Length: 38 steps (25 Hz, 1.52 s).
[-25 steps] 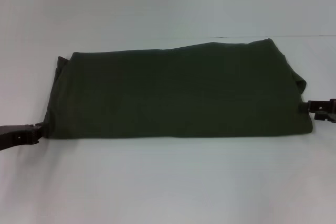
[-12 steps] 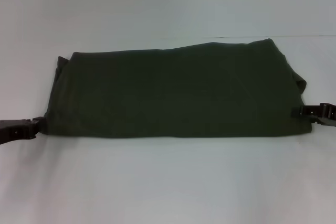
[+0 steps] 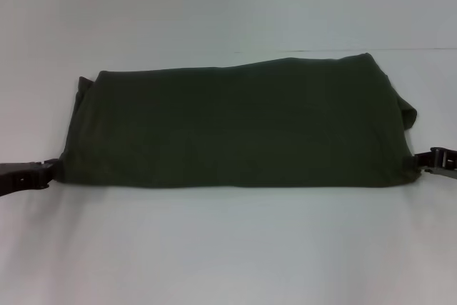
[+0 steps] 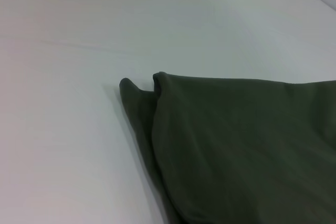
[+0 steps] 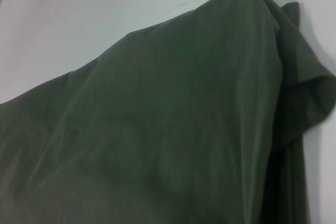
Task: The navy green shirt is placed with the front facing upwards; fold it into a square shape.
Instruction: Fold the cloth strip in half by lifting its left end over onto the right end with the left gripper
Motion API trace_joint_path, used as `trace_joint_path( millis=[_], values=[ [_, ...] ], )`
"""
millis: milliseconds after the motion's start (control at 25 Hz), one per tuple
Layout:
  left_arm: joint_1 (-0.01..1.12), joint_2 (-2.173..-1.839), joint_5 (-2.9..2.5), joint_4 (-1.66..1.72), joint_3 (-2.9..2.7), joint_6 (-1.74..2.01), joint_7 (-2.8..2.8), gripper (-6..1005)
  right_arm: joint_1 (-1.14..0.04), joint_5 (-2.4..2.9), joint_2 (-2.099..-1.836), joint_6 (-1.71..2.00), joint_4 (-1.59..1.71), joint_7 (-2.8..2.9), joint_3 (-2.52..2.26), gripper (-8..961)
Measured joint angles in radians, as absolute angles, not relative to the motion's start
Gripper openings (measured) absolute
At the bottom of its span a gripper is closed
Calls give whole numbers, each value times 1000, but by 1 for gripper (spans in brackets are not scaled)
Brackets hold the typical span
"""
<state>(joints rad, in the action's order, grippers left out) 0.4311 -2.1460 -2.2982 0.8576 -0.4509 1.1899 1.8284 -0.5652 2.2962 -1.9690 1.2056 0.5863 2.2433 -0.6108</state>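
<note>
your surface [image 3: 228, 248] carries the navy green shirt [image 3: 235, 126] at centre, folded into a wide band. since a second ago the right gripper [image 3: 433, 160], at 3 o'clock, slid outward; left gripper [image 3: 44, 171] at 9 o'clock. i cannot tell either's grip. a square needs another fold.

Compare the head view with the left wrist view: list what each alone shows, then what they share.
Head view only: the whole folded shirt as a wide band, the left gripper at its near left corner, the right gripper at its near right corner. Left wrist view only: two stacked layer edges at one corner, close up. Both: shirt on the white table.
</note>
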Motion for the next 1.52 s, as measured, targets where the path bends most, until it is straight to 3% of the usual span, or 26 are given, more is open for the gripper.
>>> trace_joint_path(
  millis=[440, 1520],
  values=[
    [422, -2145, -2297, 888, -451, 1194, 1847, 7, -552, 2290, -1969, 1211, 591, 2219, -594, 4],
    [408, -2143, -2301, 945, -434, 1215, 1869, 54, -507, 2274, -1979, 1269, 593, 2153, -511, 66]
  ],
)
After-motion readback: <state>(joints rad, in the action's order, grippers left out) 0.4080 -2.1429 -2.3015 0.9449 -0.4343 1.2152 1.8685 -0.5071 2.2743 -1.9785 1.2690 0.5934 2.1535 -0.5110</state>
